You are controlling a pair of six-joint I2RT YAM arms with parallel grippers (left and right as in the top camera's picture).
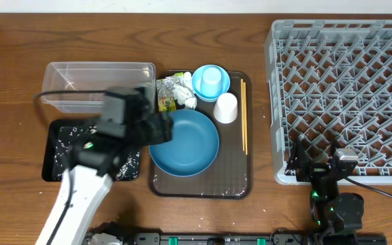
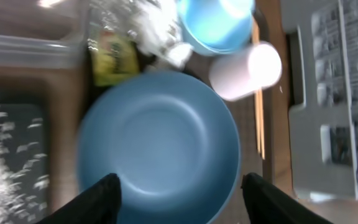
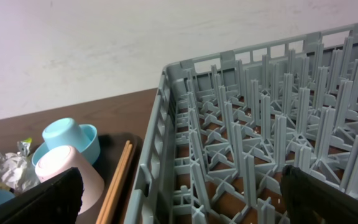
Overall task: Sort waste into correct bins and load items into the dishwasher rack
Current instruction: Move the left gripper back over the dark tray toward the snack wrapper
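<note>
A large blue bowl (image 1: 184, 143) (image 2: 160, 143) sits on the brown tray (image 1: 233, 170). My left gripper (image 1: 158, 128) (image 2: 180, 182) hovers open over the bowl's far-left edge, with nothing between its fingers. Behind the bowl are a small light-blue bowl (image 1: 210, 82) (image 2: 215, 22), a white cup (image 1: 226, 107) (image 2: 247, 70) (image 3: 73, 174), a green-yellow wrapper (image 1: 165, 99) (image 2: 112, 57) and a white tissue (image 1: 182, 88) (image 2: 157, 31). Chopsticks (image 1: 243, 116) (image 2: 258, 118) (image 3: 118, 180) lie along the tray's right side. My right gripper (image 1: 313, 158) (image 3: 182, 177) is open at the grey rack's (image 1: 346, 88) (image 3: 260, 137) near-left corner.
A clear tub (image 1: 80, 78) stands at the back left. In front of it lies a black tray (image 1: 53, 146) (image 2: 11, 143) scattered with white rice grains. My left arm crosses the black tray's right side. The rack fills the right side of the table.
</note>
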